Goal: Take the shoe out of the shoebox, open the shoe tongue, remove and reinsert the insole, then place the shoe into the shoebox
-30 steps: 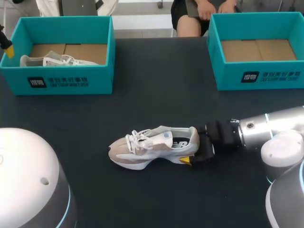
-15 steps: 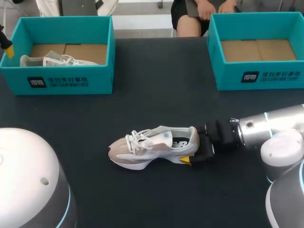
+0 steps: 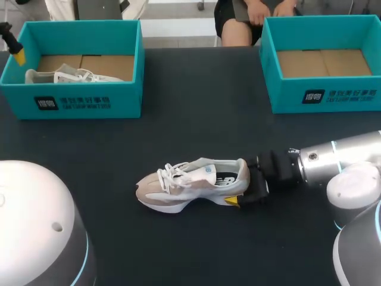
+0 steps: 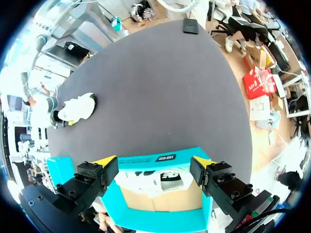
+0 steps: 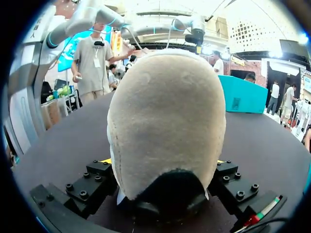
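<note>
The shoe (image 3: pixel 193 183) is sitting on its sole near the middle of the desk (image 3: pixel 196 113), toe toward the left edge, out of any box. The right fingers (image 3: pixel 250 187) are clamping its heel from both sides, probably pinning it so the tongue can be pulled open next. The left fingers (image 3: pixel 16 52) are moving spread wide, gripping nothing, over the left box (image 3: pixel 83 101) at the far left corner. A second shoe (image 3: pixel 65 76) is lying in that box. The right box (image 3: pixel 324 95) at the far right corner is showing only its cardboard floor.
</note>
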{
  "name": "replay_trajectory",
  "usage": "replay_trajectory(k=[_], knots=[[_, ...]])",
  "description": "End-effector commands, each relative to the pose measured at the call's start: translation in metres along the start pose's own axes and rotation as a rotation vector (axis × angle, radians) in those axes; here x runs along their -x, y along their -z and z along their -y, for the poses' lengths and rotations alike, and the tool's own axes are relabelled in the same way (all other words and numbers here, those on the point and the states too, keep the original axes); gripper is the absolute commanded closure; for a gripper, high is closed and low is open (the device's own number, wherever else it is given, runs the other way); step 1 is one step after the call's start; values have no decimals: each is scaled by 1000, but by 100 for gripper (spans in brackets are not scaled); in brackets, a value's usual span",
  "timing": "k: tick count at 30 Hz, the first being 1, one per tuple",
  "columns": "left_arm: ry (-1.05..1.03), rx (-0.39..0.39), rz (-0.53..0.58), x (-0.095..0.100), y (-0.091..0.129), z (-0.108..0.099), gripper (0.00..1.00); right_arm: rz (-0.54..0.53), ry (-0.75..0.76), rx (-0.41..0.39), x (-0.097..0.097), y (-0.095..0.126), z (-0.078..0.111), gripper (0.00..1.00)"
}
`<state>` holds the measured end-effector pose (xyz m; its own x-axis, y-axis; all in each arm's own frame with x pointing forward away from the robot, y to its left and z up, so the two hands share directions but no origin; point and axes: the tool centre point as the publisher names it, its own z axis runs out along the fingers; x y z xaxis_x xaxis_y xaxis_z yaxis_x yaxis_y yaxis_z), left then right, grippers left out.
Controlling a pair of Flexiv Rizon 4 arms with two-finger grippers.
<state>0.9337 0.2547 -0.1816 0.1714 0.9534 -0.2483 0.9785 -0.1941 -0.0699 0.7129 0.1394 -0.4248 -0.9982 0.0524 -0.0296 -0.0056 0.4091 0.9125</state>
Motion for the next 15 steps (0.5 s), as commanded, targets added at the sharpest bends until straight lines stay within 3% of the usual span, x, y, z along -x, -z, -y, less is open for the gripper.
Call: replay_trajectory(k=[1, 2, 3, 4, 5, 7, 8, 9, 15], knots=[[325, 24, -70, 41, 10, 15, 0, 0, -1, -3, -1, -3, 1, 100], [342, 27, 24, 46, 12, 16, 0, 0, -1, -3, -1, -3, 1, 100], [531, 21, -48, 52, 12, 15, 0, 0, -1, -3, -1, -3, 1, 100], [547, 59, -35, 60, 12, 16, 0, 0, -1, -3, -1, -3, 1, 100], [707, 99, -64, 65, 12, 20, 0, 0, -1, -3, -1, -3, 1, 100], [925, 79, -33, 74, 11, 20, 0, 0, -1, -3, -1, -3, 1, 100], [1086, 137, -118, 78, 7, 19, 0, 0, -1, -3, -1, -3, 1, 100], [1129, 119, -51, 81, 7, 21, 0, 0, -1, -3, -1, -3, 1, 100], [1129, 119, -51, 81, 7, 21, 0, 0, -1, -3, -1, -3, 1, 100]])
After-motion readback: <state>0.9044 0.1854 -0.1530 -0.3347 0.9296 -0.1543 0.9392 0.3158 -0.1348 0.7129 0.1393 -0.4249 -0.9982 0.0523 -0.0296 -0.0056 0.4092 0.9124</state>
